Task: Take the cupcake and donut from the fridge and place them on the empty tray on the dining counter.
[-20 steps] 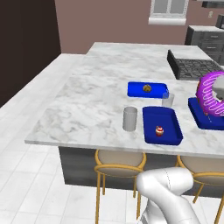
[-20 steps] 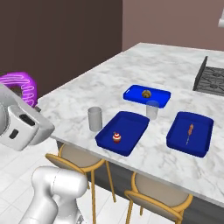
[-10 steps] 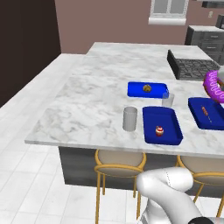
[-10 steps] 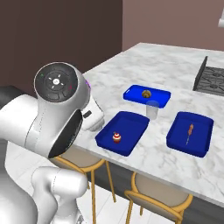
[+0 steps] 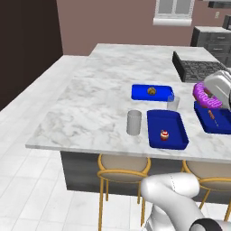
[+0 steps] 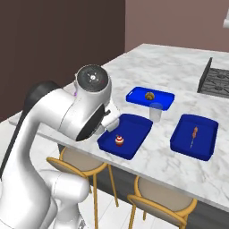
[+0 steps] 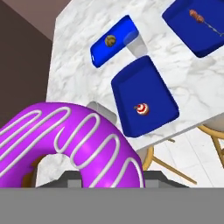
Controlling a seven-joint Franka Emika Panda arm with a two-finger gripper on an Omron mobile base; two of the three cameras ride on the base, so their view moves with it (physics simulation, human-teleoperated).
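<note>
Swinging in since before, my tool (image 5: 212, 97) is clamped on the donut (image 7: 65, 144); cupcake (image 7: 141, 109) sits near the middle of the tray (image 7: 131, 87).

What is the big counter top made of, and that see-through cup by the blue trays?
The white-grey dining counter top looks like polished marble: pale with grey veins running through it. The small clear cup looks like glass or clear plastic, hard to say which; you can see the counter through it. The deep-blue rectangular tray holding the cupcake looks like smooth plastic.
</note>
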